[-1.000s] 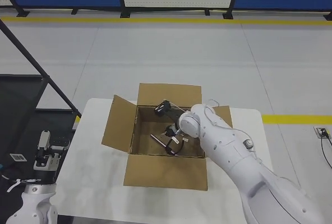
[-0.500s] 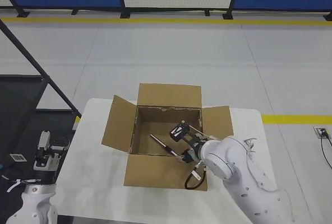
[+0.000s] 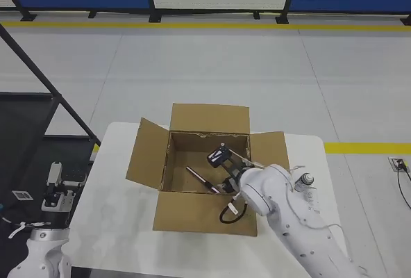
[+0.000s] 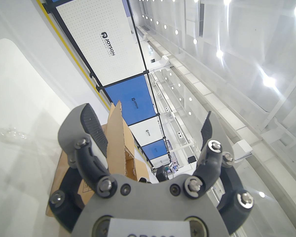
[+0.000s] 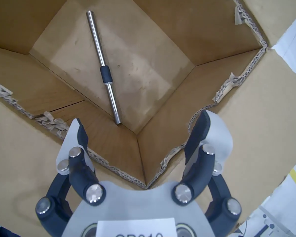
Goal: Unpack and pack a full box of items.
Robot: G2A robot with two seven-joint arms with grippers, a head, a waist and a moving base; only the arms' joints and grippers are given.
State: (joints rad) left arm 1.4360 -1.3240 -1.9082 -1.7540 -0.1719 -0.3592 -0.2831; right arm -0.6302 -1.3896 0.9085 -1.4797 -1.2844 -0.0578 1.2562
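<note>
While the left pincer (image 4: 148,113) and right pincer (image 5: 140,118) gape empty, one rod (image 5: 105,73) lies in one box (image 3: 204,214).

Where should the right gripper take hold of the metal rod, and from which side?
Probably the black collar midway along the rod, from straight above, right gripper spanning it crosswise: the rod lies flat on the box floor, one end near a wall.
</note>
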